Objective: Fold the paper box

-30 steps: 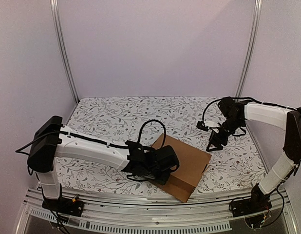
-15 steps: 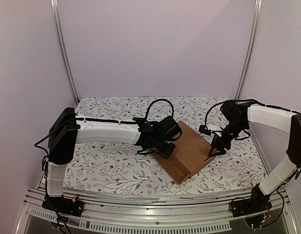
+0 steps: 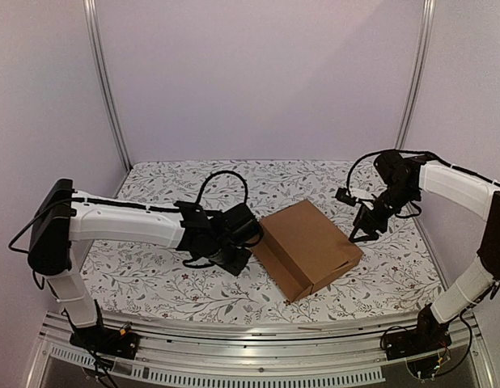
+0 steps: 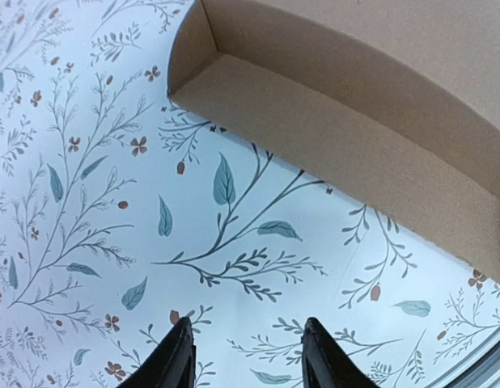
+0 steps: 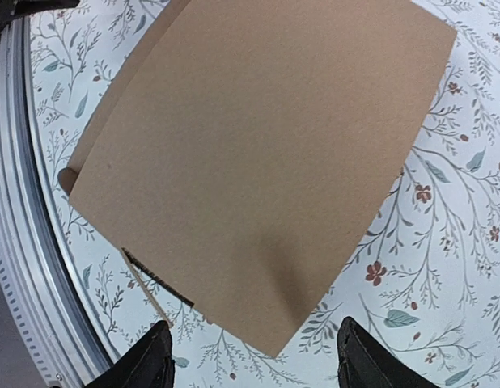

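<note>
Sitting on the floral bench (image 3: pixel 153 279), the paper box (image 3: pixel 307 249) is ungripped (both empty): left tool (image 4: pixel 247 331) parted just beside it, right tool (image 5: pixel 255 327) wide above its lid

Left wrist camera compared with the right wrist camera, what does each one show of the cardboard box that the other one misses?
Only the left wrist view shows the paper box from the side: a long wall set back under the overhanging top, with the left gripper open over floral cloth. Only the right wrist view shows the broad top panel from above, a dark gap at one corner, the metal rail and the open right gripper. Both show the brown box, closed, on the cloth, with neither gripper gripping it.
</note>
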